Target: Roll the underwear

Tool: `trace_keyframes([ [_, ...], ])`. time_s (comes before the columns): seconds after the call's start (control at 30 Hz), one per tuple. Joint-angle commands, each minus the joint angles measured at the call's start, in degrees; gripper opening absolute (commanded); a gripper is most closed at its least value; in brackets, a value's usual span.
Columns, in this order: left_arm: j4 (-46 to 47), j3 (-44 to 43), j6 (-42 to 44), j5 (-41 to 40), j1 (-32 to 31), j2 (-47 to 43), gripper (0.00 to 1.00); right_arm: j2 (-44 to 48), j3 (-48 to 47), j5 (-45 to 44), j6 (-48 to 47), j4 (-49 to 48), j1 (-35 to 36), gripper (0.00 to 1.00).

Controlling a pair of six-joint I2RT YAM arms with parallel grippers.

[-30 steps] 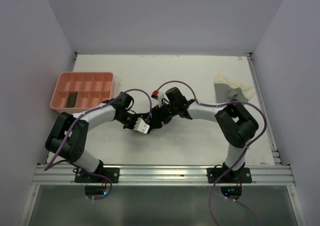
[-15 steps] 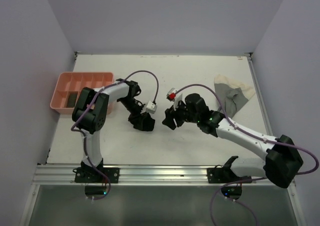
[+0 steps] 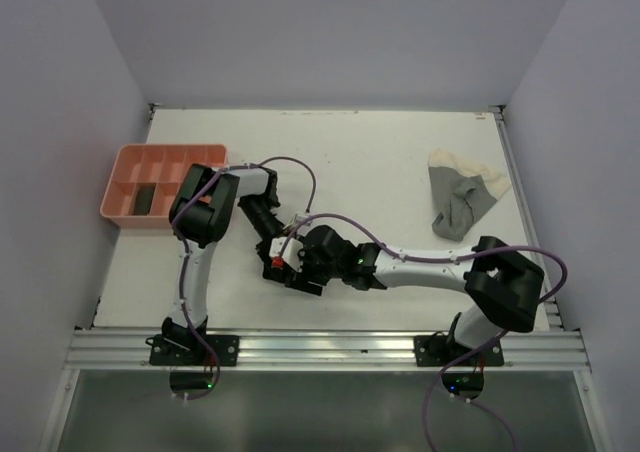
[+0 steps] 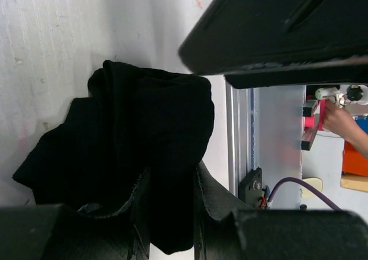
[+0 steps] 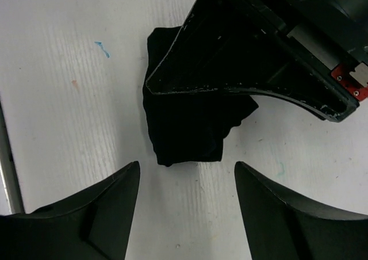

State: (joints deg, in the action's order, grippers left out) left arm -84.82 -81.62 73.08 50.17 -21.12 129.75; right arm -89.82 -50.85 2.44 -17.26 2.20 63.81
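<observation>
At far left of the tabletop (image 3: 350, 152), pink tray (image 3: 130, 219) with a dark roll (image 3: 146, 197) in a near-row compartment; toward the middle, left end effector (image 4: 121, 139) clamped on the black underwear (image 5: 184, 127), bunched and resting on the tabletop; just right of it, right end effector (image 5: 187, 171) spread wide above that bunch, gripping nothing; far right, well apart, cream-and-grey underwear (image 3: 462, 197) lying crumpled and loose.

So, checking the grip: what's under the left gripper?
Black underwear bunched on the white table. A finger of the left gripper covers its upper part, so the cloth there can't be seen.
</observation>
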Motion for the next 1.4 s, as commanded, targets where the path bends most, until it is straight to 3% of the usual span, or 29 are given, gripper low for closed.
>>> trace_keyframes([
  [0.0,10.3,1.0,1.5,-11.0,-0.4,3.8,0.01,-1.7,-3.0,-0.5,-7.0,-5.8,0.2,0.71],
  [0.3,10.3,0.0,1.1,-11.1,-0.4,4.5,0.03,-7.4,-4.7,4.1,-7.4,-6.9,1.5,0.7],
  [0.47,10.4,-0.7,0.9,-10.5,-0.1,4.8,0.04,-11.1,-5.4,5.2,-6.9,-6.9,1.5,0.63],
  [0.5,10.4,-0.9,0.9,-10.4,0.3,4.8,0.04,-11.7,-5.6,5.4,-6.7,-6.9,1.5,0.59],
  [0.6,11.3,-0.5,0.7,-10.2,0.7,3.5,0.14,-13.5,-5.8,6.2,-5.9,-6.7,1.4,0.23],
  [0.7,12.8,-0.3,0.8,-9.0,1.8,0.1,0.23,-14.7,-6.5,6.3,-3.3,-5.9,1.1,0.0],
  [0.87,12.8,-4.9,-0.3,-2.8,7.0,-6.6,0.4,-17.1,-8.2,12.8,1.1,-0.2,-0.8,0.0],
  [0.97,11.8,-10.6,0.0,1.4,11.1,-9.9,0.43,-18.6,-8.6,16.9,4.2,1.1,-2.8,0.0],
  [1.13,14.2,-12.6,-1.4,9.5,17.4,-16.3,0.44,-22.6,-11.9,24.0,11.1,3.7,-8.8,0.0],
  [1.23,18.7,-7.5,-1.5,11.6,22.8,-22.7,0.45,-24.9,-12.8,29.5,13.7,3.2,-11.3,0.0],
  [1.33,26.5,4.0,1.5,8.6,24.3,-32.8,0.47,-26.5,-13.4,33.9,16.0,1.9,-13.2,0.0],
  [1.37,29.0,11.5,4.0,7.6,24.4,-38.8,0.47,-28.1,-13.7,35.3,16.7,1.7,-13.7,0.0],
])
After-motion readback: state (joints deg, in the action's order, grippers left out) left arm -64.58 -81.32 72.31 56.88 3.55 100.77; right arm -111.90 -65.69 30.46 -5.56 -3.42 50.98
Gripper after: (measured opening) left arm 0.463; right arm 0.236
